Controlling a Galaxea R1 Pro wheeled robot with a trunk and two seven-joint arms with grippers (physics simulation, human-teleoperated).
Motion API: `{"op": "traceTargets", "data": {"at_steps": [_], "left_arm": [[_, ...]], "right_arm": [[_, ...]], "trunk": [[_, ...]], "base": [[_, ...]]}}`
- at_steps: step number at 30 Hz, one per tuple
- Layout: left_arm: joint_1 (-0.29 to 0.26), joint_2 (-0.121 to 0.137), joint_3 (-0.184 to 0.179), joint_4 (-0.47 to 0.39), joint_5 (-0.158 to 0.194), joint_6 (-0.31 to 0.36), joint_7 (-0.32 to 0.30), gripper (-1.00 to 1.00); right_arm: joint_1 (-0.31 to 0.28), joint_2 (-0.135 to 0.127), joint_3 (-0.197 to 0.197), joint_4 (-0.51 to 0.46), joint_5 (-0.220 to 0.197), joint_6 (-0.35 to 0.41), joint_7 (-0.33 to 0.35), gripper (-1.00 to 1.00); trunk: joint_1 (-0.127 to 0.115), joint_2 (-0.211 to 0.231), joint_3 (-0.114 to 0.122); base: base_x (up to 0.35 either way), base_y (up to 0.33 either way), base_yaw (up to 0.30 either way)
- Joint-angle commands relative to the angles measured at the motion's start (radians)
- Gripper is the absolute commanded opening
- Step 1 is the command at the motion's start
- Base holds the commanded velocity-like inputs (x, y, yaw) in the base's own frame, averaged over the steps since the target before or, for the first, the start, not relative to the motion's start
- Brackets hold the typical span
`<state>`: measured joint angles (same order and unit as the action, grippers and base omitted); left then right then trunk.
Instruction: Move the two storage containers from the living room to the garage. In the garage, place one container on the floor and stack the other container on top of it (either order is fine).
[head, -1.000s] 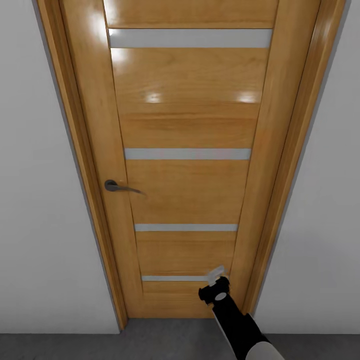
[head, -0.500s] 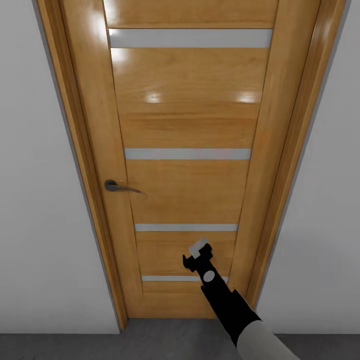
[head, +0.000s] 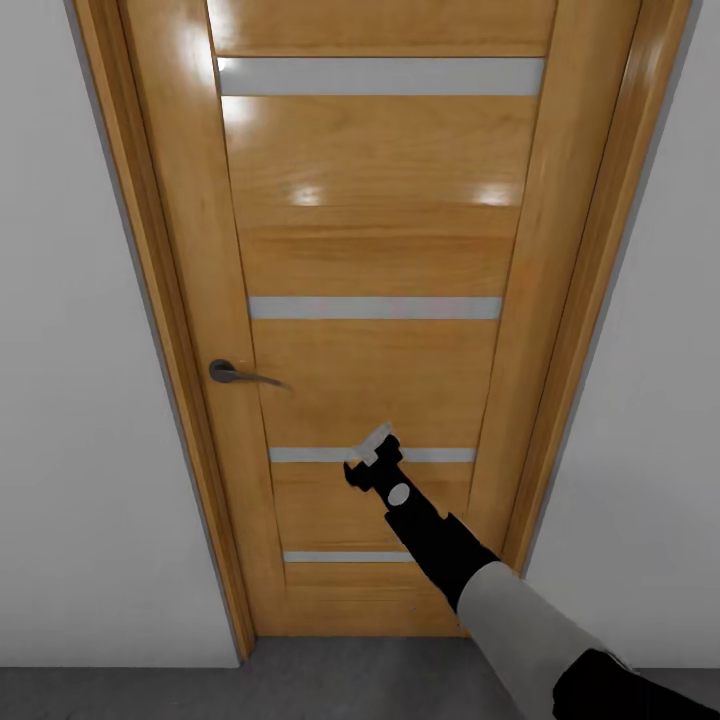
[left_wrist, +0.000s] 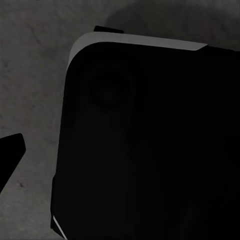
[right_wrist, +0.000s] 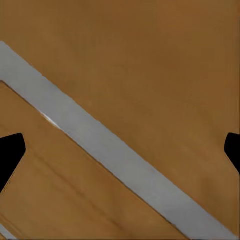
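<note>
Right now your right tool (head: 367, 447) is raised against the closed wooden door (head: 380, 240), its tip over the third pale inset strip (head: 310, 454) from the top. In the right wrist view the two fingertips (right_wrist: 10, 152) sit wide apart at the frame edges with only door wood and a grey strip between them, so it is open and holds nothing. Whether it touches the door I cannot tell.

If you mean to open this door, the lever handle (head: 238, 375) is the target: it lies up and to the left of the tool, near the door's left edge. Bring the open tool over the lever's free end, close around it, then press down before you push or pull; which way the door swings is not clear from here.

The left wrist view looks down on a dark part of the robot's body (left_wrist: 150, 150) above rough grey floor (left_wrist: 30, 75); one dark fingertip shows, and I cannot tell that tool's opening.

Pale walls (head: 70, 400) flank the frame (head: 590, 300). The door itself stands in your way. The two storage containers are out of view, so their place cannot be told.
</note>
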<state>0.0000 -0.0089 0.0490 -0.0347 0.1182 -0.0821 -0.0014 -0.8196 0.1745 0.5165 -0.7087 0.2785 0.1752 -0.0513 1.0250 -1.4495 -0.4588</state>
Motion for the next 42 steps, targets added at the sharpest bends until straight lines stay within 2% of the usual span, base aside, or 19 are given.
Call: {"op": "traceTargets", "data": {"at_steps": [1, 2, 7, 14, 23, 27, 42], "left_arm": [[0.0, 0.0, 0.004, -0.001, 0.006, -0.002, 0.0, 1.0], [0.0, -0.002, 0.004, -0.001, 0.006, -0.002, 0.0, 1.0], [0.0, -0.002, 0.004, -0.001, 0.006, -0.002, 0.0, 1.0], [0.0, -0.001, 0.003, -0.001, 0.006, -0.001, 0.0, 1.0], [0.0, 0.0, 0.002, 0.001, 0.006, -0.001, 0.0, 1.0], [0.0, 0.0, 0.002, 0.0, 0.006, -0.001, 0.0, 1.0], [0.0, 0.0, 0.002, 0.0, 0.006, -0.001, 0.0, 1.0]], "right_arm": [[-0.013, 0.0, 0.027, 0.017, -0.005, 0.005, -0.003, 1.0], [-0.03, 0.0, 0.082, 0.056, -0.022, -0.028, 0.001, 1.0], [-0.064, 0.0, 0.11, 0.101, -0.031, -0.1, 0.003, 1.0], [-0.082, 0.0, 0.114, 0.129, -0.032, -0.116, 0.004, 1.0], [-0.082, 0.0, 0.114, 0.138, -0.031, -0.129, 0.003, 1.0], [-0.081, 0.0, 0.113, 0.137, -0.028, -0.196, -0.014, 1.0], [-0.081, 0.0, 0.111, 0.14, -0.032, -0.199, -0.064, 1.0]], "trunk": [[0.0, -0.001, -0.001], [0.0, -0.001, -0.001], [0.0, -0.001, -0.001], [0.0, -0.001, -0.001], [0.0, -0.001, -0.001], [0.0, -0.001, -0.001], [0.0, -0.001, -0.001]], "base": [[0.0, 0.0, 0.0], [0.0, 0.0, 0.0], [0.0, 0.0, 0.0], [0.056, 0.0, 0.0], [0.271, 0.0, 0.0], [0.314, 0.0, 0.0], [0.313, 0.0, 0.0]]}}
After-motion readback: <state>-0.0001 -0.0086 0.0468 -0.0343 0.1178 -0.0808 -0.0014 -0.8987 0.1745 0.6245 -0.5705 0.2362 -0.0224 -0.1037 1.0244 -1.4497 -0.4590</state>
